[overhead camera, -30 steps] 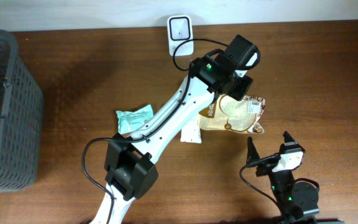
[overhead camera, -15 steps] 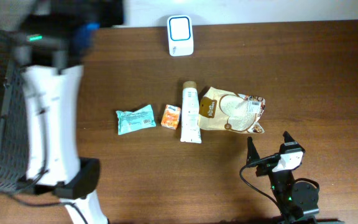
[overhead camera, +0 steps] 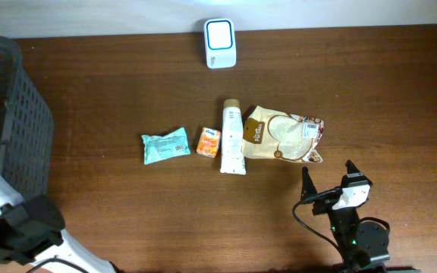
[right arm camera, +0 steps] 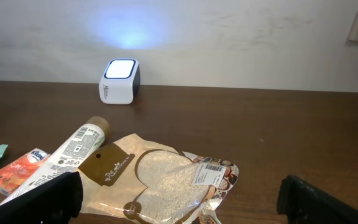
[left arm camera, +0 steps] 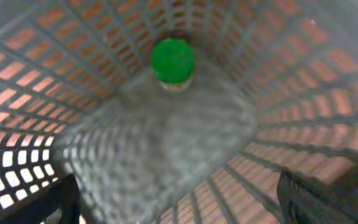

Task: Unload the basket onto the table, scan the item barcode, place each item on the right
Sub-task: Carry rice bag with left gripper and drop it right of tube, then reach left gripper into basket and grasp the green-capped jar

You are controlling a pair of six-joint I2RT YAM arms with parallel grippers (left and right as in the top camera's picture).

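The overhead view is bright, even and sharp; light from above leaves only faint, short shadows on the table (overhead camera: pixel 127 91). The basket (overhead camera: pixel 21 136) at its left edge reads dark. The left wrist view is heavily blurred: the mesh smears, the green cap (left arm camera: pixel 173 60) is soft, and light glows through the gaps, whitest at lower left. The right wrist view is dimmer but clear; the scanner (right arm camera: pixel 120 81) throws a bluish-white glow on the wall (right arm camera: pixel 241 37), and the bag (right arm camera: pixel 166 180) has small glints.
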